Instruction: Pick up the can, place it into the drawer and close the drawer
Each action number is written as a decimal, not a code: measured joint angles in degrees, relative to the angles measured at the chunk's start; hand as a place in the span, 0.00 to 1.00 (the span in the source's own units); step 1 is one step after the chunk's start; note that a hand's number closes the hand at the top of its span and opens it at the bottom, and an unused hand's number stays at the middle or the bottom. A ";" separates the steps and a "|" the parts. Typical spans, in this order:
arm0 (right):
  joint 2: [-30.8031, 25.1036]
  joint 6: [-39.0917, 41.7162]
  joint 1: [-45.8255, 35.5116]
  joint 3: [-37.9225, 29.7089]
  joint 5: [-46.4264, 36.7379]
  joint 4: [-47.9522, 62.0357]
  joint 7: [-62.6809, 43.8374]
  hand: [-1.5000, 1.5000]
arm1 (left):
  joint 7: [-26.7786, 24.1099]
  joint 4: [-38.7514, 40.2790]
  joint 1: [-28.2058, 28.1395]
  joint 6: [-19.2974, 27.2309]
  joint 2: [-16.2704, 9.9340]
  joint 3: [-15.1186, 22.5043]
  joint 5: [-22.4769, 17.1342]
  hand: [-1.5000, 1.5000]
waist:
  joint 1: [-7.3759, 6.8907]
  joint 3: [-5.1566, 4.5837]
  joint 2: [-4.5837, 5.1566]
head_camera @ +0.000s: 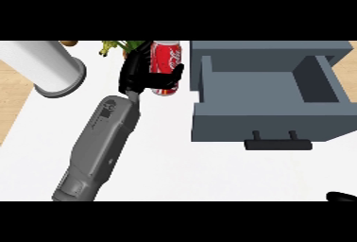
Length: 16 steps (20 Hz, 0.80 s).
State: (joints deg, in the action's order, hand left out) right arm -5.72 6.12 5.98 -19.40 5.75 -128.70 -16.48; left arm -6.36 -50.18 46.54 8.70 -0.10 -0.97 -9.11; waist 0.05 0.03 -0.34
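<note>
The left hand (138,75) has its fingers (166,78) clamped on the red can (166,56); the open drawer (268,124) lies right of them.

Red can (166,61) with white lettering. Black left hand (143,75) on a grey forearm (101,146). Slate-grey drawer (268,101), black handle (279,144). White surface (181,175), white cylinder (42,64), green leaves (118,46). Tan wood at the left edge.

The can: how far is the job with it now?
Done: the left robot hand has reached the red can and curls round it. In hand: the grasp; whether the can is lifted I cannot tell. Left: put it into the open grey drawer, which holds nothing, then push the drawer shut.
</note>
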 measured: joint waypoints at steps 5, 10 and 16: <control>-0.55 -0.33 -1.12 -0.50 -0.13 0.46 -0.52 0.00 | 8.94 -5.69 5.32 5.62 -0.01 4.04 -1.07 1.00 | 0.23 0.01 0.12; -0.20 -1.63 -2.71 1.01 -1.43 -0.80 -2.59 0.00 | 13.59 -3.66 13.33 8.96 -0.06 5.44 -1.02 1.00 | 0.67 -0.02 0.31; -0.42 -1.18 -2.50 0.53 -0.14 -1.22 -2.99 0.00 | 17.70 1.98 23.58 13.19 0.06 7.38 -2.72 1.00 | 1.45 0.01 0.47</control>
State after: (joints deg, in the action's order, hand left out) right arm -6.14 4.94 3.47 -18.86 5.61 -129.92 -19.47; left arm 11.35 -48.21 70.11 21.90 -0.04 6.41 -11.83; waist 1.50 0.04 0.13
